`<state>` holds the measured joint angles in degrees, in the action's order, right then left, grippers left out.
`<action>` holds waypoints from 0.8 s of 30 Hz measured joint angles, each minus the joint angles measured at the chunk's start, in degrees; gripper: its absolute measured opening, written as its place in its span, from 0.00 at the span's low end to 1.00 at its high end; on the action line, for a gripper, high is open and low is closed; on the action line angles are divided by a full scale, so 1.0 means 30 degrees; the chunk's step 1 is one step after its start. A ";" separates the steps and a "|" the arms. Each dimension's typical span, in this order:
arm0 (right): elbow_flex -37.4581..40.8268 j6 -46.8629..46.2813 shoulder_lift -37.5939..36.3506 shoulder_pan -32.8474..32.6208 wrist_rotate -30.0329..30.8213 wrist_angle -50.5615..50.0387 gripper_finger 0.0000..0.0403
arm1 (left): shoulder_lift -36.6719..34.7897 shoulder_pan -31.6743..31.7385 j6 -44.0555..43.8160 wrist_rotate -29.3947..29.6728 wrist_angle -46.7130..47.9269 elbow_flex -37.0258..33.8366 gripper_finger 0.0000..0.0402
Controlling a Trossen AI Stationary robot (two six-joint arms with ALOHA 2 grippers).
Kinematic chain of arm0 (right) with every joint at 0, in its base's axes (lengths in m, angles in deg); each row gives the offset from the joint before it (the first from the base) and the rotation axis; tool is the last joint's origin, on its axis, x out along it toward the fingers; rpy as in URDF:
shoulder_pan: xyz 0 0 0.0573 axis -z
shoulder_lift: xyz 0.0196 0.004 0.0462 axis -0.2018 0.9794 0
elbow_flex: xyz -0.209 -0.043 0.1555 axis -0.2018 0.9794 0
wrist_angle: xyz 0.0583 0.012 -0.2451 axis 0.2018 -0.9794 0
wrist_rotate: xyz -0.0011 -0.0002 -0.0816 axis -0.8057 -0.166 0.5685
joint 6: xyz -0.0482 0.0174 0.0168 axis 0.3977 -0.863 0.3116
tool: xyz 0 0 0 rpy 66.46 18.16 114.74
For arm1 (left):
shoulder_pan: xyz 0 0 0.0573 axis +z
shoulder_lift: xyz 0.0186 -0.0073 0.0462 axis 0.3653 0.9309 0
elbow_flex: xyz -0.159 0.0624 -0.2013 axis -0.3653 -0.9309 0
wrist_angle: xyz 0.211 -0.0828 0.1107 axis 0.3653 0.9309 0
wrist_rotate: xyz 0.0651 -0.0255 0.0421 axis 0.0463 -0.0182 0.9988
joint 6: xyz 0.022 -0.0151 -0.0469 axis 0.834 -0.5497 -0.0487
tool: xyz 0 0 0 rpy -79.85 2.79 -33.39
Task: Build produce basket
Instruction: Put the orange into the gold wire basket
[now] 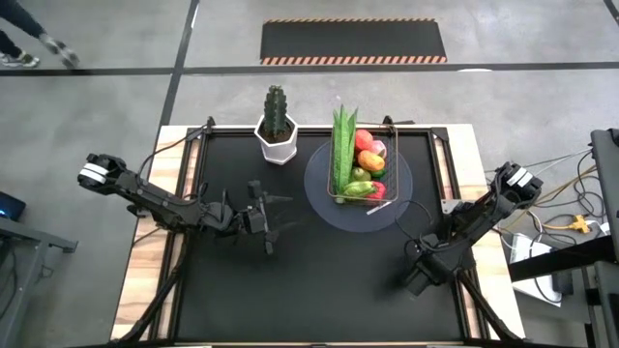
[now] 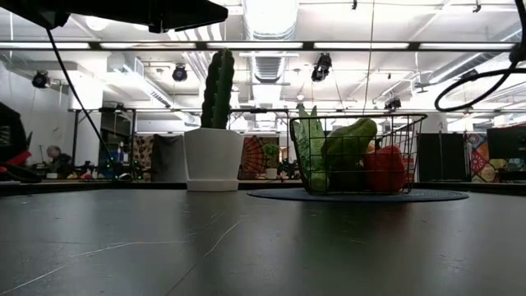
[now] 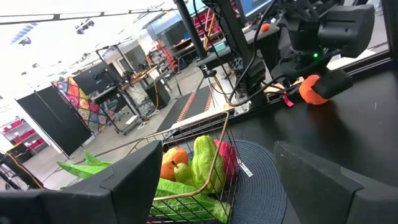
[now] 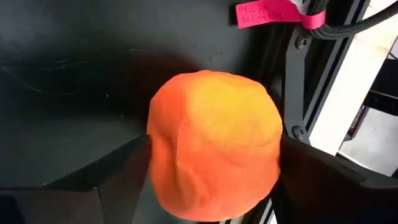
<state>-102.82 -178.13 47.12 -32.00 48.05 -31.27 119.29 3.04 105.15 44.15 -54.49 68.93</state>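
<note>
The wire basket (image 1: pixel 360 166) stands on a round grey plate (image 1: pixel 319 188) at the table's far middle. It holds long green leaves (image 1: pixel 342 145), a pear, red and pink fruit and an orange fruit; it also shows in the low view as the basket (image 2: pixel 358 156) and in the left wrist view as the basket (image 3: pixel 186 171). My right gripper (image 1: pixel 418 275) is over the near right of the table, shut on an orange (image 4: pixel 214 146). My left gripper (image 1: pixel 273 220) hovers open left of the plate, pointing toward the basket, touching nothing. My right gripper pinches the orange (image 3: pixel 314 89) between its two fingers, one finger (image 4: pixel 115 171) on each side of the fruit's middle (image 4: pixel 163 149). The fingers come from above, pointing down. Whether the orange rests on the table or hangs just above it, I cannot tell.
A cactus in a white hexagonal pot (image 1: pixel 277 130) stands just left of the plate at the far edge. A pink tag (image 4: pixel 268 12) lies near the right rail (image 1: pixel 447 169). Bare black table surface (image 1: pixel 319 280) spreads across the near middle.
</note>
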 joint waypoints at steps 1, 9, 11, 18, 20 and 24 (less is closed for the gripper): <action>0.0040 -0.0017 0.0003 0.0000 0.0002 0.0059 0.79 | 0.0000 0.0000 0.0000 0.0000 0.0000 0.0000 0.72; -0.0446 0.0021 -0.0131 0.0007 0.1062 0.0095 0.60 | 0.0000 0.0000 0.0007 0.0000 0.0000 0.0000 0.72; -0.0850 0.0515 -0.0129 0.0005 0.2021 0.0158 0.59 | 0.0000 0.0000 0.0007 0.0000 0.0000 0.0000 0.72; -0.3433 0.6068 -0.0124 0.0046 1.0699 0.1184 0.61 | 0.0000 0.0000 0.0007 0.0000 -0.0050 0.0000 0.72; -0.4169 0.8211 -0.0124 0.0126 1.5034 0.1760 0.60 | 0.0000 0.0000 0.0007 0.0000 -0.0111 0.0000 0.72; -0.5379 1.2258 -0.0124 0.0807 2.3072 0.1818 0.60 | 0.0000 0.0000 0.0000 -0.0005 -0.0422 0.0000 0.72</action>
<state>-118.95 -141.36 46.74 -29.58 117.26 -25.81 119.29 3.04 105.15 44.14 -55.76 68.93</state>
